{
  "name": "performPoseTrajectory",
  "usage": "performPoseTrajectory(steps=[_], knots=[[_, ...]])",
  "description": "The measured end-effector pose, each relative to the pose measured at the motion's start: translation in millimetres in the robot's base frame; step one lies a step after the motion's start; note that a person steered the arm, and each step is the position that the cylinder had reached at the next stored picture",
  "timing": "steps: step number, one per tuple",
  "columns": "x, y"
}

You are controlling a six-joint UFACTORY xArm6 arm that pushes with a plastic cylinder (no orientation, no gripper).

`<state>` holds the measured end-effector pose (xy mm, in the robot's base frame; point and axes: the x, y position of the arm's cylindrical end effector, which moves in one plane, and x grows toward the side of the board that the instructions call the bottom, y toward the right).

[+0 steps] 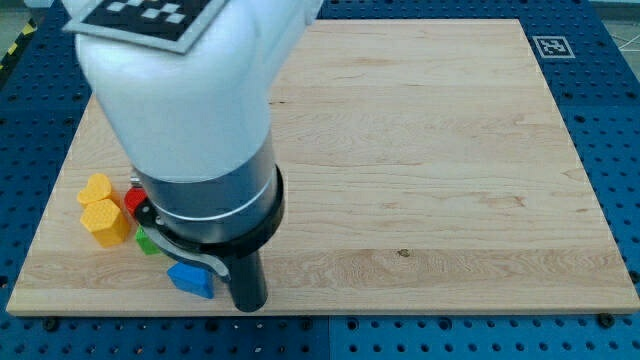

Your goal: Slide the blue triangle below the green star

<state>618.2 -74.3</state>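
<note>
The blue triangle [191,279] lies near the board's bottom edge at the view's lower left. A green block [147,241], likely the green star, is mostly hidden behind the arm, just above and left of the blue triangle. My tip [249,303] rests on the board just right of the blue triangle, close to it. The arm's white and black body [195,130] covers much of the view's left.
Two yellow-orange blocks, one heart-shaped [95,188] and one below it [105,220], sit at the left. A red block [135,201] peeks out beside the arm. The wooden board [430,150] lies on a blue pegboard; a marker tag [551,46] is at top right.
</note>
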Motion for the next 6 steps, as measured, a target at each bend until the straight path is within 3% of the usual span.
performPoseTrajectory(steps=[4, 6], knots=[[0, -64], [-3, -67]])
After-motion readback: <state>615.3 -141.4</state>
